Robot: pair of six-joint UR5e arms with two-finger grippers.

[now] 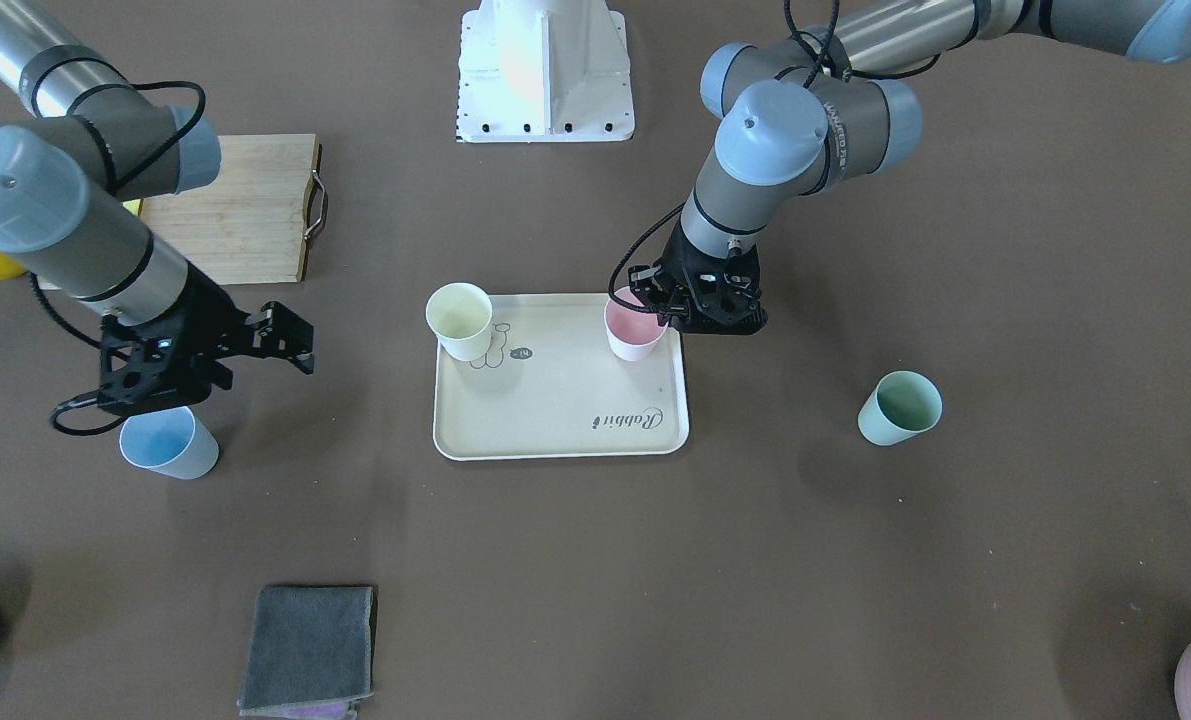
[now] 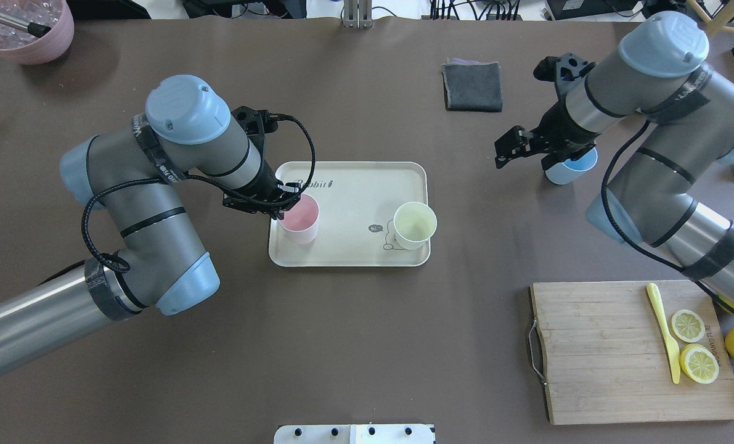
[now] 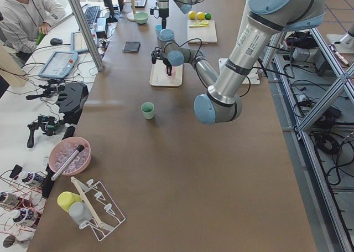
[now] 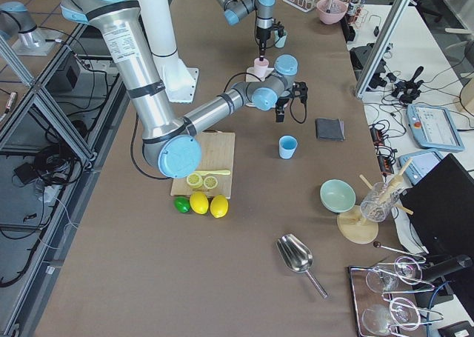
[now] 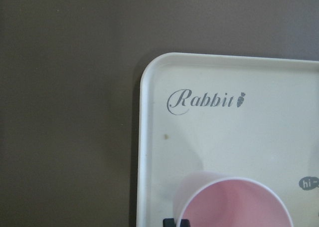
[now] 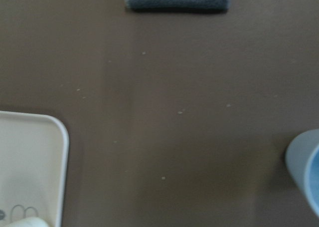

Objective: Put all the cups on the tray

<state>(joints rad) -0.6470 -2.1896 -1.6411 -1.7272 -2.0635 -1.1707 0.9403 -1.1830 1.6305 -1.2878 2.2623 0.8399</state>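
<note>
Cups check: the pink cup (image 1: 633, 330) and the yellow cup (image 1: 460, 320) stand upright on the tray (image 1: 555, 400). We see the left hand (image 1: 660, 312) at the pink rim, pinching it. The blue cup (image 1: 165, 445) sits on the worktop (image 1: 655, 560) just beside the right hand (image 1: 295, 340), whose fingers are spread and point trayward, away from it. The mint cup (image 1: 900, 407) stands well off on the left arm's side.

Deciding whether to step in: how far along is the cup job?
Done: yellow cup on the tray. In hand: pink cup standing on the tray, left gripper pinching its rim. Left: blue cup near the open right gripper, and mint cup, both on the table.
</note>
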